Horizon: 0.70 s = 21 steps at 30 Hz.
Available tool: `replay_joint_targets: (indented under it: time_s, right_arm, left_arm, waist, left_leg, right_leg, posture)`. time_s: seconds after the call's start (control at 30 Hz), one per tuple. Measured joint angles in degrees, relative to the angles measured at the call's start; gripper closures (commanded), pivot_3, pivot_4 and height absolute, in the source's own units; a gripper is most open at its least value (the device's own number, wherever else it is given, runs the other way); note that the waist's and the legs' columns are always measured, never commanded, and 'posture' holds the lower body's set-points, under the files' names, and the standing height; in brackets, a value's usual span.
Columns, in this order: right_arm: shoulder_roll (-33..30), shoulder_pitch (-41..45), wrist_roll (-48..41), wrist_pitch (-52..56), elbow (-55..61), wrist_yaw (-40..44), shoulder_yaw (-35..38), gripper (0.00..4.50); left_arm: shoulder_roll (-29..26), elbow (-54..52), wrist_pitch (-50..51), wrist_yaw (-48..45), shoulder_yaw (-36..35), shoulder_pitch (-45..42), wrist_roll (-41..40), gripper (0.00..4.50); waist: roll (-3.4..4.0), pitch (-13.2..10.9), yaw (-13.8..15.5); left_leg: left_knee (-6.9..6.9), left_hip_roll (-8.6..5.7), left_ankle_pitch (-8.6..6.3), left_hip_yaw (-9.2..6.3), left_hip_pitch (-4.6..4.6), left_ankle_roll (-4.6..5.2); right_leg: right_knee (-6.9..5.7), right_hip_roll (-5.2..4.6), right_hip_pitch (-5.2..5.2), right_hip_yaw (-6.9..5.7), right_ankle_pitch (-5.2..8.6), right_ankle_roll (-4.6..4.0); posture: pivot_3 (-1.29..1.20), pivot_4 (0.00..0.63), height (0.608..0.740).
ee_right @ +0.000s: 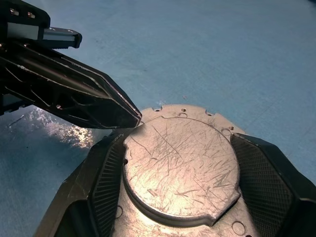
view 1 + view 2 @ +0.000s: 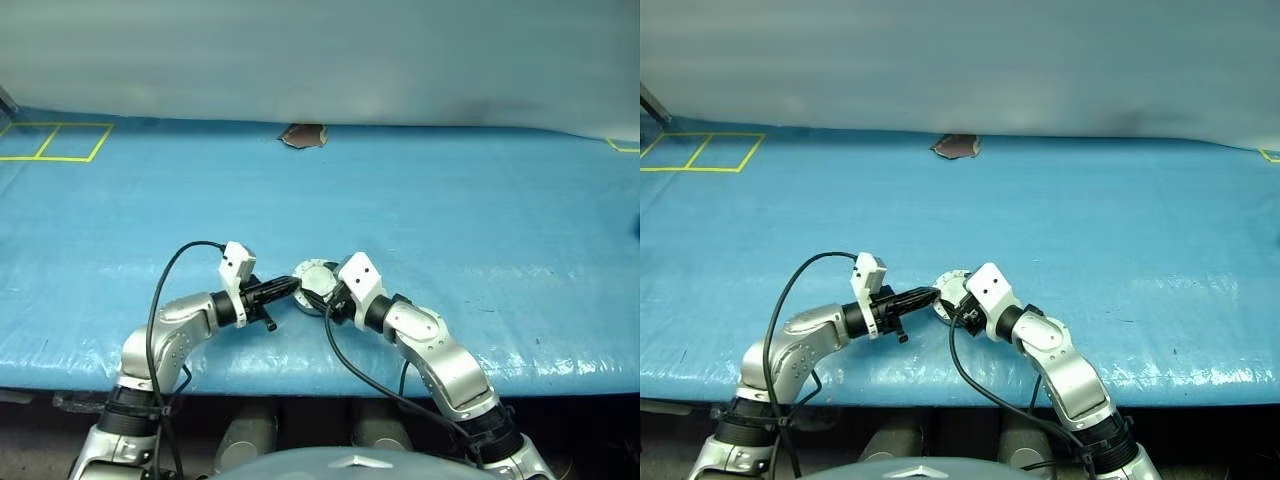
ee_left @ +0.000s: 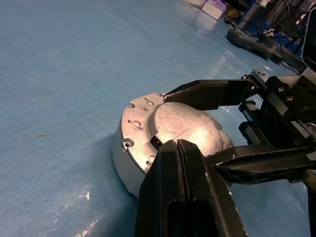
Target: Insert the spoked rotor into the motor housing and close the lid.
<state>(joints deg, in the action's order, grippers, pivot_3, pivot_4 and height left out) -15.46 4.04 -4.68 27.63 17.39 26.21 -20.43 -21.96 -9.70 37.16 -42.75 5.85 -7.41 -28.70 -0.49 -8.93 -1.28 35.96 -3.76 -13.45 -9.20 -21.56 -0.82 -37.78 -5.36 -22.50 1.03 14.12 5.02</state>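
Closing stage of the motor assembly on the blue table cover [image 2: 480,200]. The motor housing [image 3: 123,160] sits at the near edge of the cover between the two arms, with the lid [image 1: 180,165] lying flat on top, its plain scratched outer face upward; the spoked rotor cannot be seen and is judged to be enclosed beneath. The right gripper [image 1: 180,170] straddles the raised disc of the lid, one textured pad on each side, jaws wide and bracing the assembly. The left gripper [image 3: 180,148], fingers pressed together and holding nothing, rests its tip at the lid's rim. To finish the step well, the right gripper should keep the housing steady while the left tip presses straight down near the rim, avoiding sideways push that could slide the unit off the edge
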Motion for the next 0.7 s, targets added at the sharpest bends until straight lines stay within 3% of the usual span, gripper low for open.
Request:
replay_joint_targets:
  time_s: [0.57,0.7]
  right_arm:
    - [-0.13,-0.07,-0.67,0.39,0.54,0.16,1.29,1.41]
    - [-1.12,-0.1,-1.45,1.62,1.58,1.39,1.81,0.12]
  left_arm:
    - [-1.07,0.03,-1.4,0.73,1.45,0.27,3.39,4.5]
    - [-0.67,-0.05,-1.44,0.72,1.78,0.14,3.38,4.5]
  waist:
    - [0.06,0.12,0.53]
    - [0.05,0.12,0.68]
  left_leg:
    - [0.0,0.0,0.0,-0.03,0.0,0.0]
    - [0.0,-0.01,0.0,-0.06,-0.02,0.0]
  right_leg:
    - [0.03,-0.01,-0.03,-0.02,0.03,-0.04]
    - [0.07,-0.01,-0.04,-0.04,0.03,-0.03]
  posture:
    - [0.0,0.15,0.74]
    - [0.0,0.15,0.74]
